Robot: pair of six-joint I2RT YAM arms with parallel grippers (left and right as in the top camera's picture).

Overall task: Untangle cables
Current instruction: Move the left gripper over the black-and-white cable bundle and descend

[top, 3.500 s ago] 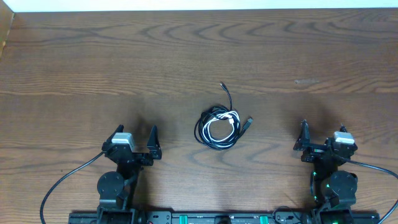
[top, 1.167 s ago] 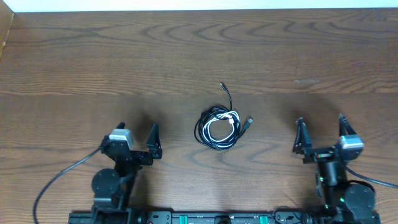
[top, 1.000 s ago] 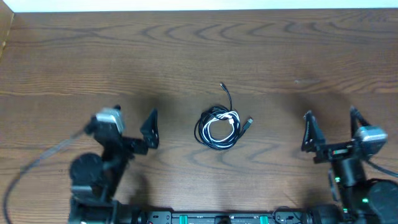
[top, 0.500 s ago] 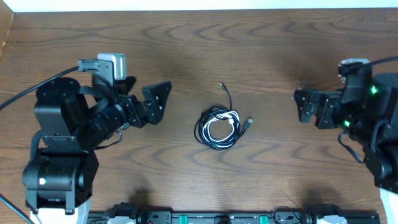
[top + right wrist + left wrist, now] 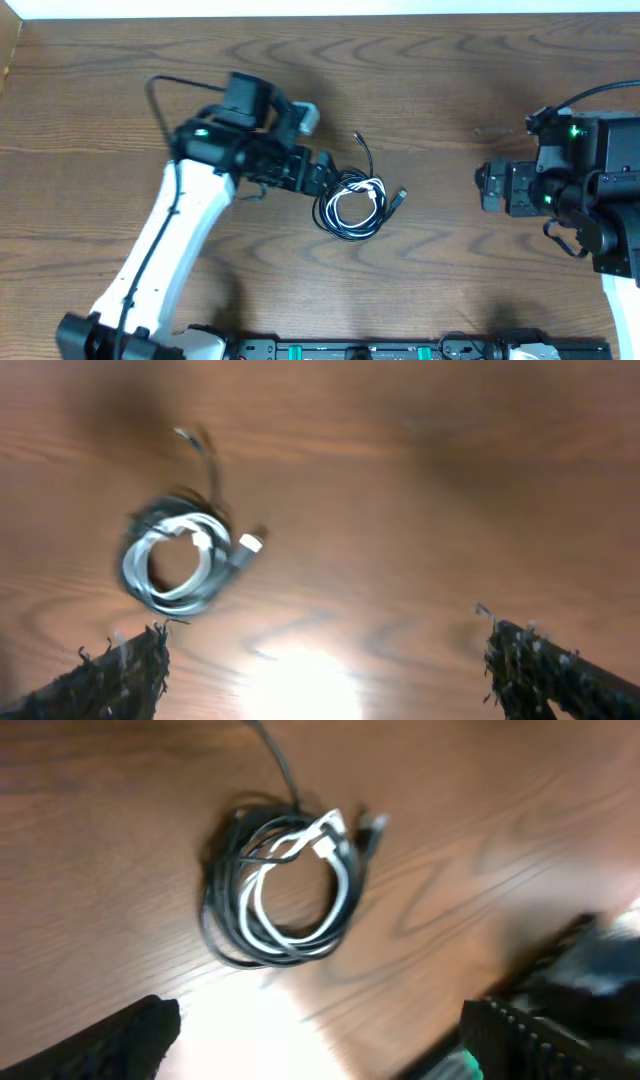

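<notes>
The cables lie in one small coil on the wooden table (image 5: 470, 70). The black cable (image 5: 349, 235) forms the outer loops, with a tail running up and away and a plug at the right. The white cable (image 5: 370, 190) is wound inside it. My left gripper (image 5: 318, 170) is open, hovering at the coil's upper left edge and holding nothing. My right gripper (image 5: 490, 187) is open, well to the right of the coil. The left wrist view shows the black cable (image 5: 208, 910) and the white cable (image 5: 255, 910) ahead of the open left gripper (image 5: 320, 1050). The right wrist view, blurred, has the coil (image 5: 213, 565) up left of the open right gripper (image 5: 330, 680).
The left arm (image 5: 170, 240) stretches across the table's left half from the near edge. The right arm's body (image 5: 590, 190) stands at the right edge. A light strip (image 5: 300, 8) runs along the far edge.
Both arms have risen from their rest by the near edge. The left gripper has swung right to the coil's edge. The right gripper has lifted and faces the coil. The cables have not moved.
</notes>
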